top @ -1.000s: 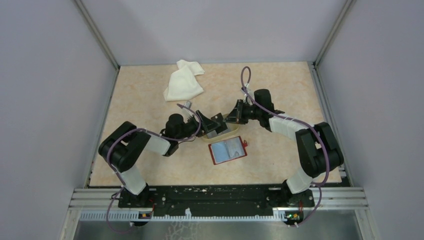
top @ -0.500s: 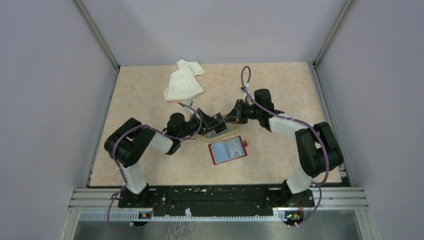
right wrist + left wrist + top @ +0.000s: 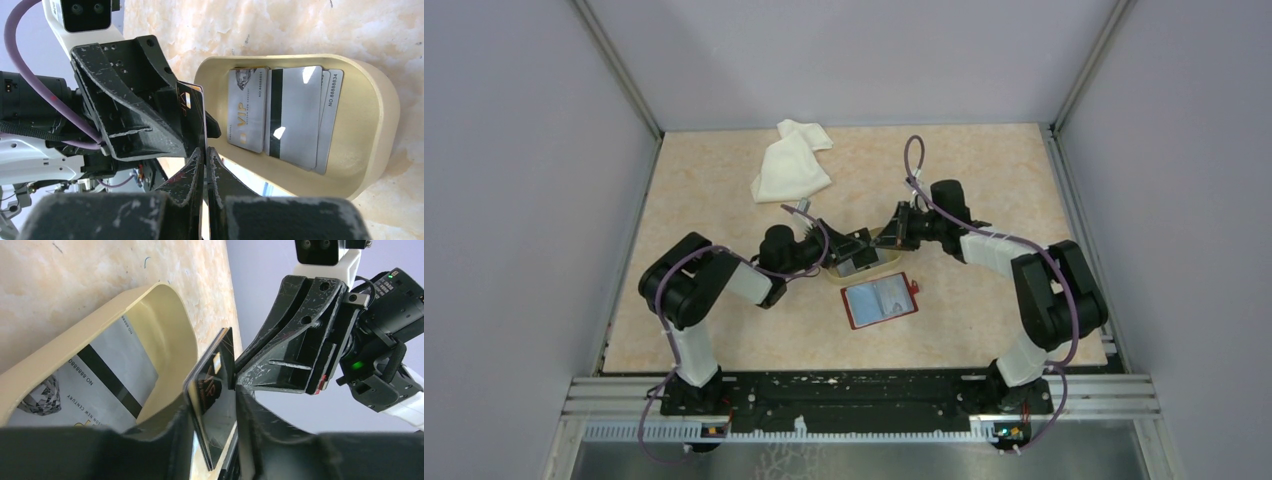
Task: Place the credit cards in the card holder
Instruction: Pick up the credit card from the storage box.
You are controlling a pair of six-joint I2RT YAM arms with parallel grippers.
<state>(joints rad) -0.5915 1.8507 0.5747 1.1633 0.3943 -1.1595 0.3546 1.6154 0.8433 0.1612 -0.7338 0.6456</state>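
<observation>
A dark credit card (image 3: 212, 390) stands on edge over the far part of the tan dish (image 3: 385, 115). My right gripper (image 3: 205, 155) is shut on its edge. My left gripper (image 3: 212, 405) faces it, fingers on both sides of that card; the card leans on one finger and a gap shows at the other. More credit cards, white-grey, one with a black stripe (image 3: 295, 117), lie flat in the dish. The red card holder (image 3: 880, 301) lies open on the table just in front of the dish, apart from both grippers.
A crumpled white cloth (image 3: 792, 163) lies at the back left of the table. Grey walls and metal posts enclose the table. Both arms meet above the dish (image 3: 874, 264) at mid-table.
My left gripper has moved in toward the right one and its jaws have narrowed around the card. The right gripper stays shut on the card and has hardly moved.
</observation>
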